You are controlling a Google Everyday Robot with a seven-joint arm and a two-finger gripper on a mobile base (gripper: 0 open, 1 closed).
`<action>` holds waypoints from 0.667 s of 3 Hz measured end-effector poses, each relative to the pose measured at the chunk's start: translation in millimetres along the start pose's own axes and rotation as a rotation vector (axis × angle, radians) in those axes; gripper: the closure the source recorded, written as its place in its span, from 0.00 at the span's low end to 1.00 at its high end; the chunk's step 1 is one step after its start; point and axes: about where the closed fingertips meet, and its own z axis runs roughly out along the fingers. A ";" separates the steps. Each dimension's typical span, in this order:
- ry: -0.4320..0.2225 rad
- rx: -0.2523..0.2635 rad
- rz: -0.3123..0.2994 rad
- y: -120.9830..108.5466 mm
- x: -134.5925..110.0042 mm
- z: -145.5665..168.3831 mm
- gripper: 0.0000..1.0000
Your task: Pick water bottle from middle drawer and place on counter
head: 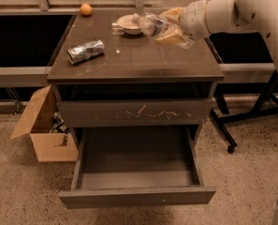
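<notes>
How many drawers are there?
2. The scratched drawer is shut under the counter; the middle drawer is open below it. Another may hide lower. The gripper holds the water bottle above the counter.

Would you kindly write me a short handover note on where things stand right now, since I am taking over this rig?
Pincer: shut on the water bottle, at the back right of the counter.
Water bottle: held nearly sideways above the counter, cap pointing towards the small dish; I cannot tell whether it touches the surface.
Middle drawer: pulled open, nothing in it.
Also on the counter: foil packet at the left, orange at the back left.
Done: bottle taken out of the drawer and brought over the counter.
Left: set it down on a bare patch, open the pincer, pull the arm back.
</notes>
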 end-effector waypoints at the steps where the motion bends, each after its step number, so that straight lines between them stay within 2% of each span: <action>1: 0.036 -0.009 0.064 -18.4 21.5 32.1 1.00; 2: 0.062 -0.018 0.103 -27.7 35.4 51.5 1.00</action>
